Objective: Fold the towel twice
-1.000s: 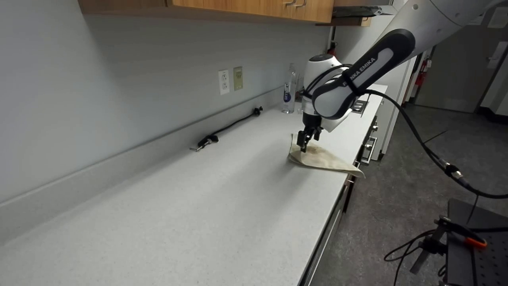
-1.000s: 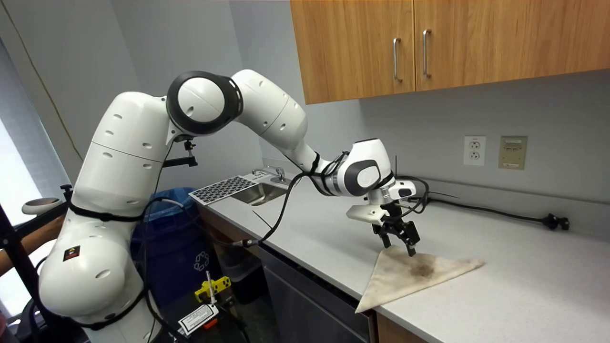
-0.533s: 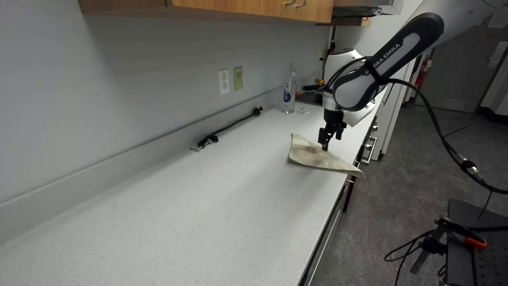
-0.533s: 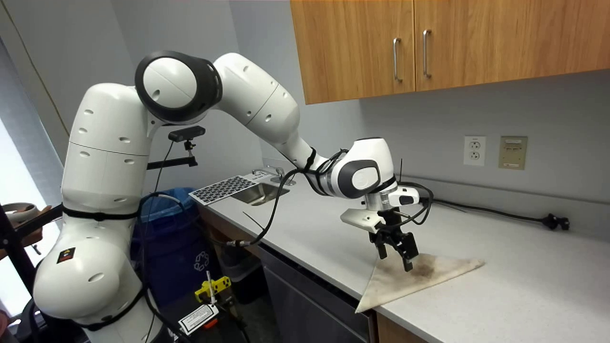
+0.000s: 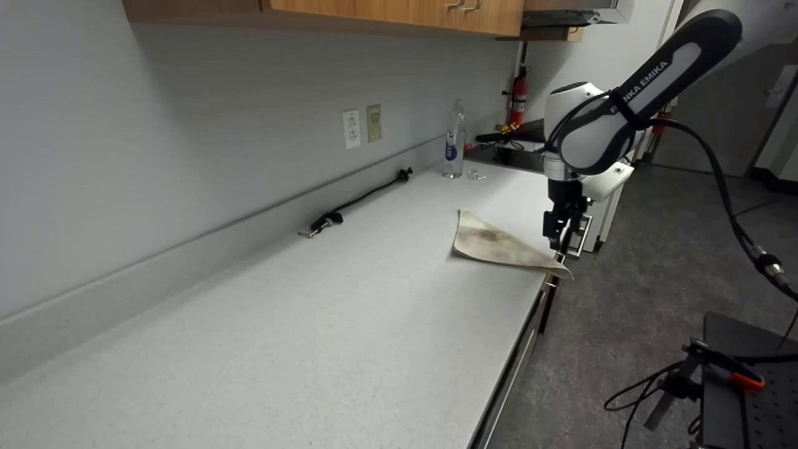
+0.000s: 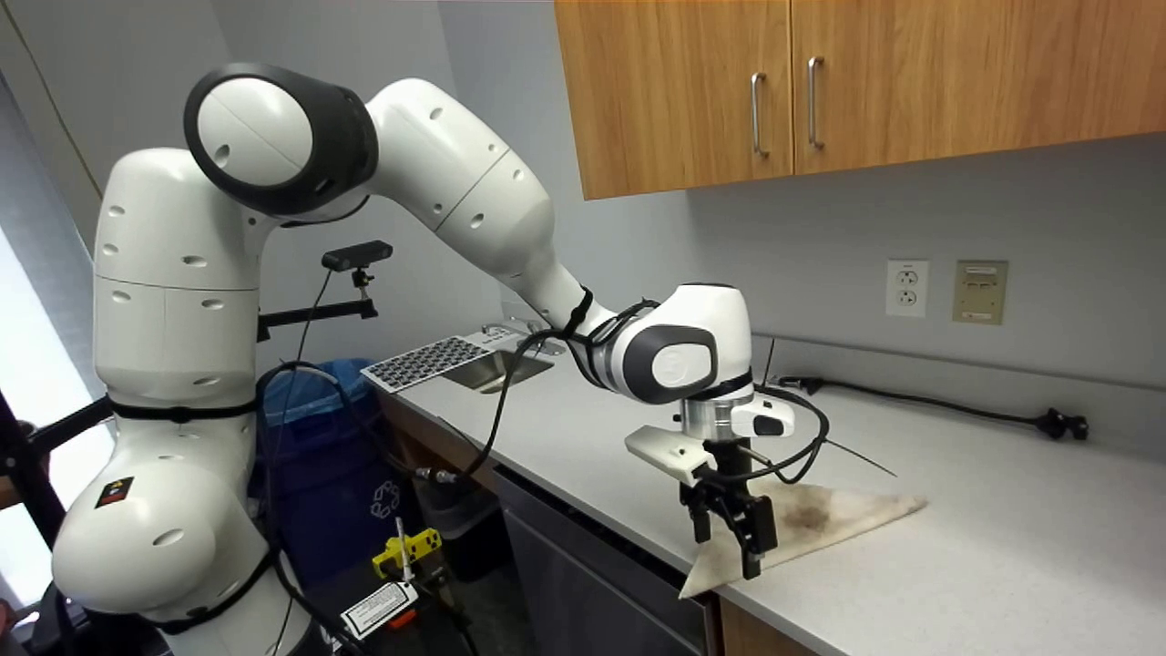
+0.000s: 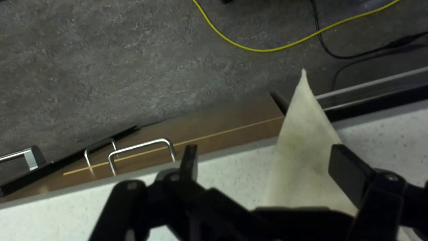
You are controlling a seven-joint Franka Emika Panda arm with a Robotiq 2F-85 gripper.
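Note:
The cream towel [image 5: 499,246] with brown blotches lies on the counter as a roughly triangular shape, and one pointed corner hangs over the front edge. It also shows in an exterior view [image 6: 829,524] and in the wrist view [image 7: 302,157]. My gripper [image 6: 727,551] points down above the towel's corner end near the front edge; it also shows in an exterior view [image 5: 566,232]. In the wrist view the fingers [image 7: 264,155] are wide apart, with the towel below, nearer the right finger. Nothing is held between them. The gripper hides part of the towel.
A bottle [image 5: 455,143] stands by the wall, near a black cable with a clamp [image 5: 327,221]. Drawer handles [image 7: 142,147] stick out below the counter's front edge [image 7: 234,149]. A sink [image 6: 496,369] lies farther along. Wooden cabinets [image 6: 683,91] hang above.
My gripper has moved from above the towel's blotched middle toward the counter's front edge, over the hanging corner. The towel has not moved.

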